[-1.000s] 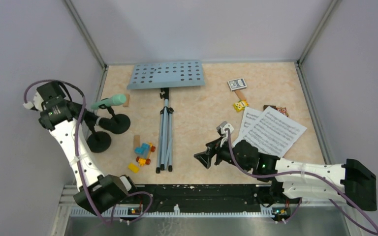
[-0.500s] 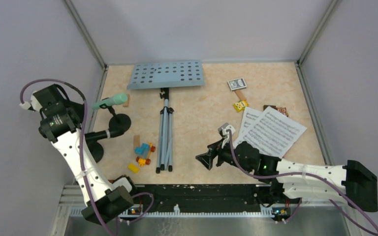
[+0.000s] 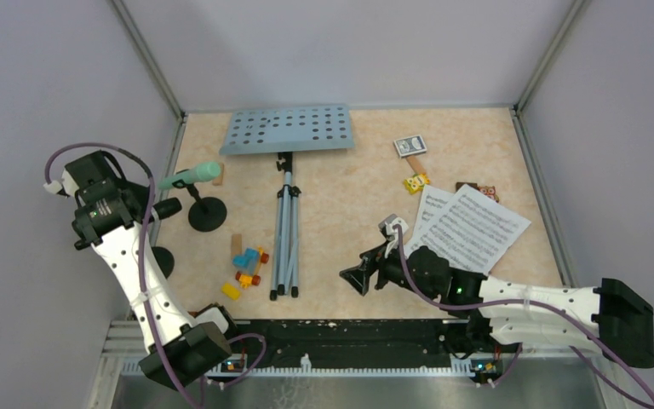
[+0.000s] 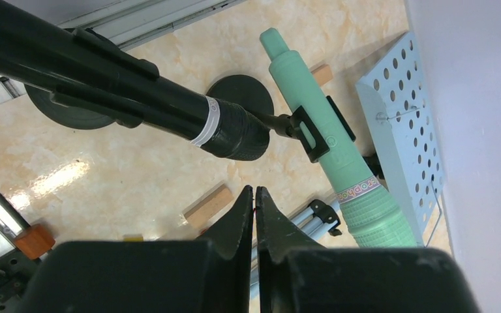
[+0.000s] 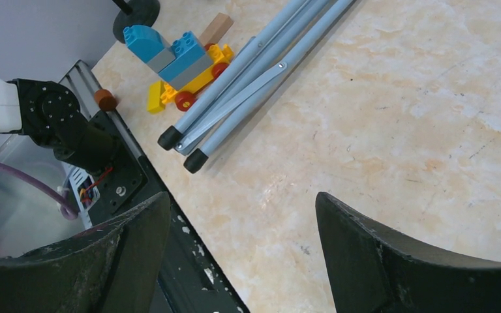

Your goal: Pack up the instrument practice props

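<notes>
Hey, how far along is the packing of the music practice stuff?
Nothing looks packed yet. Nothing is in hand: the left gripper is shut and empty near the black microphone, the right gripper open above the table. Everything is left: that microphone, music desk, tripod pole, sheet music, mint microphone, both mic holders.

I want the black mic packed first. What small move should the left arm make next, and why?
Probably open the left gripper and bring it around the body of the black microphone. Its jaws are shut tip to tip on nothing, and the microphone lies just beyond the tips, not between them.
</notes>
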Controlling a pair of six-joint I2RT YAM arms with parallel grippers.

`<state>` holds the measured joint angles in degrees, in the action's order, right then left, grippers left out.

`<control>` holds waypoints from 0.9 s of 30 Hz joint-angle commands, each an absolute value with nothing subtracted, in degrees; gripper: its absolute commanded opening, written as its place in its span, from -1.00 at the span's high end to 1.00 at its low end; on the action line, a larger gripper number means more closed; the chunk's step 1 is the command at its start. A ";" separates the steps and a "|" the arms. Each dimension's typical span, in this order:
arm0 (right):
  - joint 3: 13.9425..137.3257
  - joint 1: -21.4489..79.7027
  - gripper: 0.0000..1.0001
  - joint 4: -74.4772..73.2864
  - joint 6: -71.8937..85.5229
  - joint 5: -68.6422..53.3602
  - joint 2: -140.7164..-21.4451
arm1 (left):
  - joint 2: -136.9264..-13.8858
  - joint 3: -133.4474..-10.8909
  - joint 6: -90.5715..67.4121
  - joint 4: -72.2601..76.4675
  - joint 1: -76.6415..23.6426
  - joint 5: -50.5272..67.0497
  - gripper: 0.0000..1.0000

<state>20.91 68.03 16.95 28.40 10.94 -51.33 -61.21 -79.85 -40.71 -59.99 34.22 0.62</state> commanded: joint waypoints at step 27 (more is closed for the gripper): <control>21.22 68.38 -0.60 17.47 28.84 8.60 -53.32 | -63.89 -81.17 -68.94 -72.72 34.48 -29.64 -0.97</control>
<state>20.27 68.03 17.04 28.67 9.80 -52.34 -60.80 -82.04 -61.52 -70.02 34.22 -25.28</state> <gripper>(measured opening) 0.803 0.985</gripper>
